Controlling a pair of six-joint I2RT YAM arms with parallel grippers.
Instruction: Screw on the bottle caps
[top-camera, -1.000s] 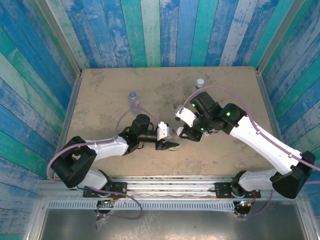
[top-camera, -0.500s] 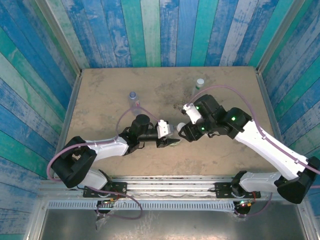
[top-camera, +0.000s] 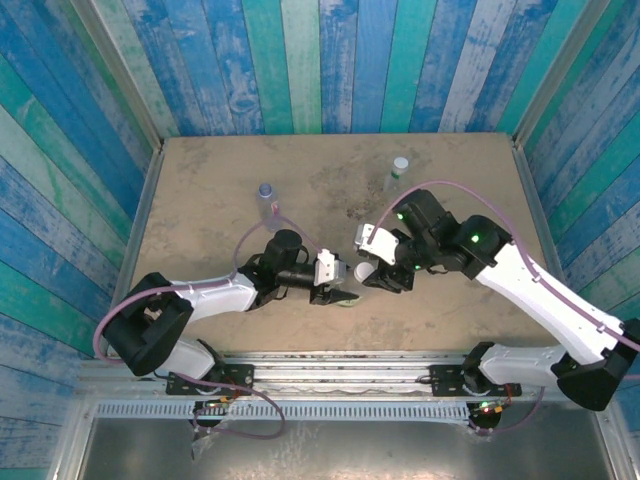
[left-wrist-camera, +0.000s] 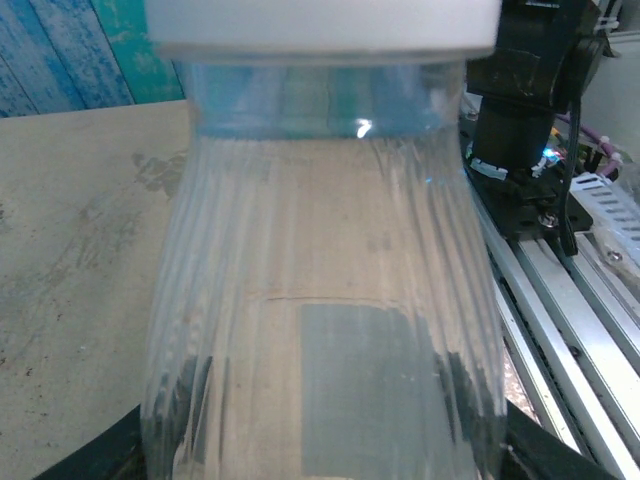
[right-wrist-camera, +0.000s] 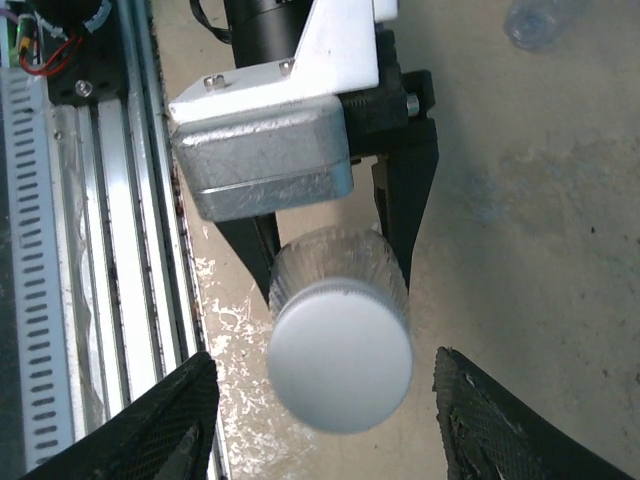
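Note:
A clear ribbed bottle (left-wrist-camera: 320, 300) lies sideways above the table, and my left gripper (top-camera: 338, 286) is shut on its body. In the right wrist view the left gripper's black fingers (right-wrist-camera: 405, 210) press the bottle (right-wrist-camera: 340, 265) from both sides. A white cap (right-wrist-camera: 340, 360) sits on its neck and also shows in the left wrist view (left-wrist-camera: 320, 25) and from above (top-camera: 363, 271). My right gripper (right-wrist-camera: 325, 358) faces the cap end-on. It is open, with a gap between each dark finger (right-wrist-camera: 500, 420) and the cap.
Two more bottles stand upright farther back, one with a bluish top (top-camera: 265, 192) and one with a white cap (top-camera: 399, 168). The metal rail (right-wrist-camera: 70, 250) runs along the table's near edge, close under both grippers. Wooden walls enclose the table.
My right gripper has let go of the cap and its jaws have spread. Its wrist has turned and shifted slightly. The left arm and the bottle have stayed put.

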